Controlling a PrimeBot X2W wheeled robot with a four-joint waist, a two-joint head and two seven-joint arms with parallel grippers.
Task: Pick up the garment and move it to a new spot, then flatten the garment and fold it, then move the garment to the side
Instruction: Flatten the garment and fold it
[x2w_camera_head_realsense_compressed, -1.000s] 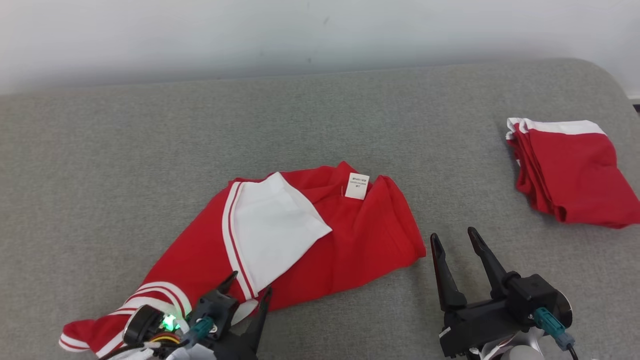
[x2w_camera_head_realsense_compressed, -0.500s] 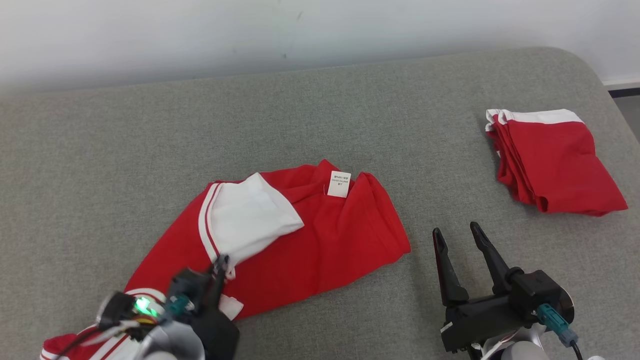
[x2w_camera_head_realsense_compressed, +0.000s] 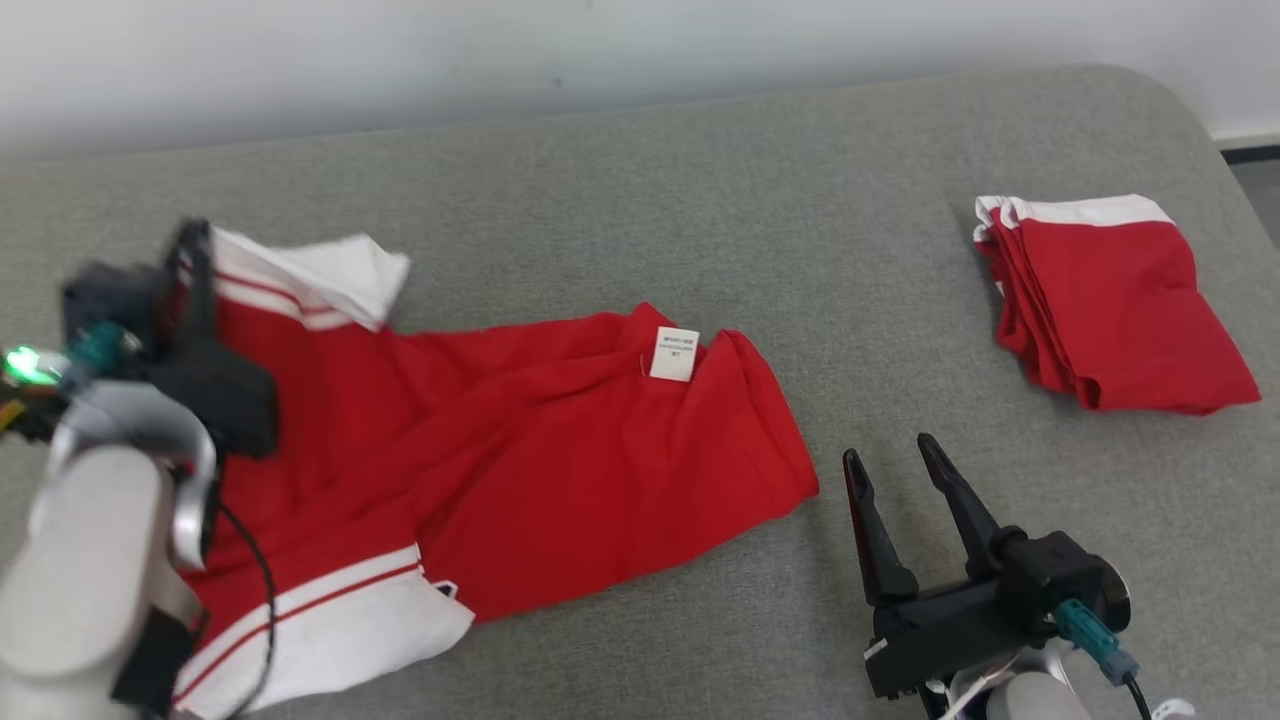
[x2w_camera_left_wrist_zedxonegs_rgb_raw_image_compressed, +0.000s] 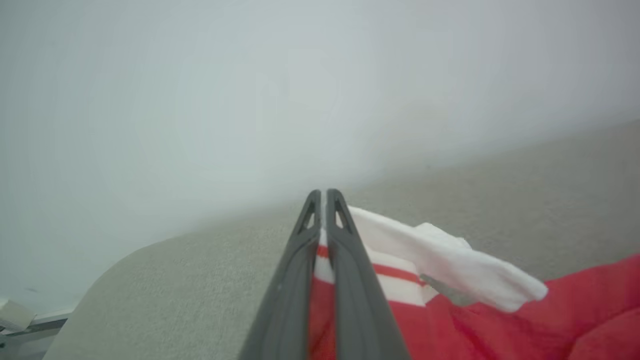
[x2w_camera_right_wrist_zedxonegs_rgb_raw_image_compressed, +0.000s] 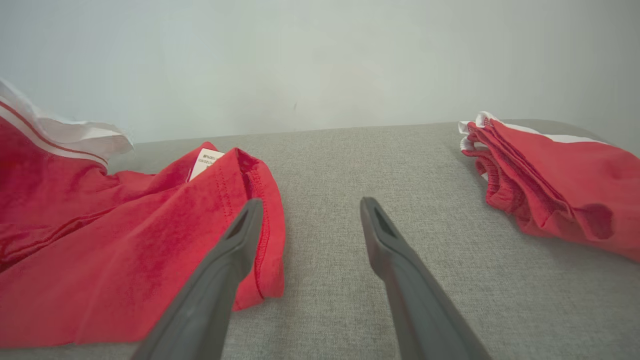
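because the left gripper is pinching the white-striped hem of the crumpled red fabric garment between closed fingers, that corner is hanging raised above the grey upholstered surface while the rest is lying across its middle-left, probably so it can be pulled open for flattening. the right gripper is hovering parted and empty just beside the garment's right edge. a folded red-and-white stack is sitting well apart on the right, obstructing nothing.
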